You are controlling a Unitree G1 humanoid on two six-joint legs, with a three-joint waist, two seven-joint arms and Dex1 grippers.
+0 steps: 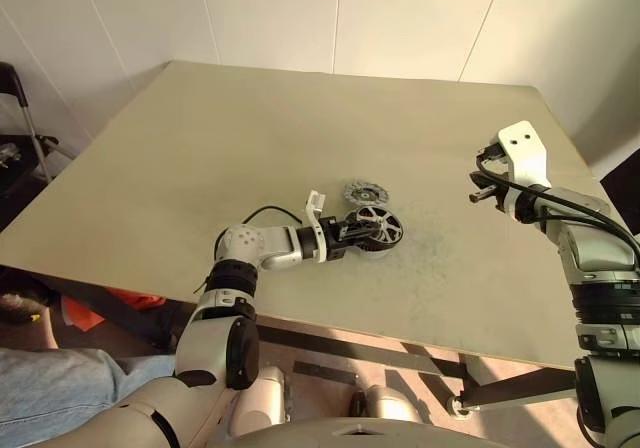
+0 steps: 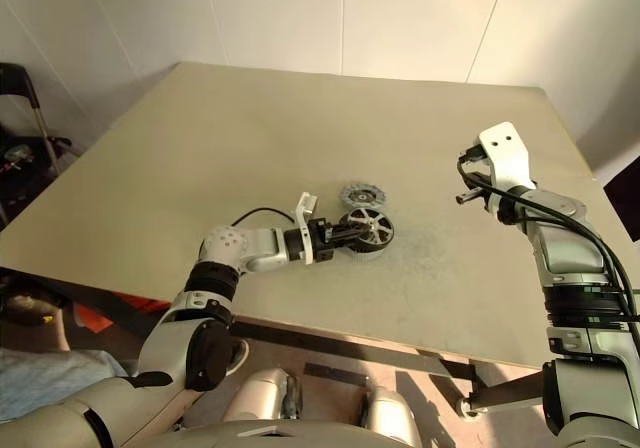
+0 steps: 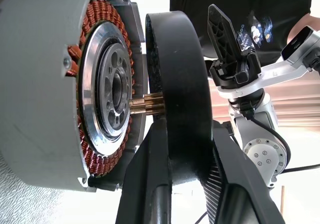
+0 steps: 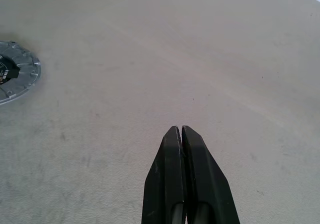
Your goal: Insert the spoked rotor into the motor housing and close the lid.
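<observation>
A: Where's the rotor (image 3: 180,94)?
B: Pinched by the rim in the left tool (image 1: 362,233), just above the housing (image 3: 45,84), mid-bench (image 1: 200,158).
A: The lid (image 1: 360,193)?
B: Flat just behind them. Right tool (image 4: 180,134) is closed, empty.

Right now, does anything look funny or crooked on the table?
Nothing looks broken or spilled. The left gripper holds the spoked rotor by the rim just above the motor housing, not in yet. The lid lies flat behind.

lid (image 4: 15,79) cut by frame edge
</observation>
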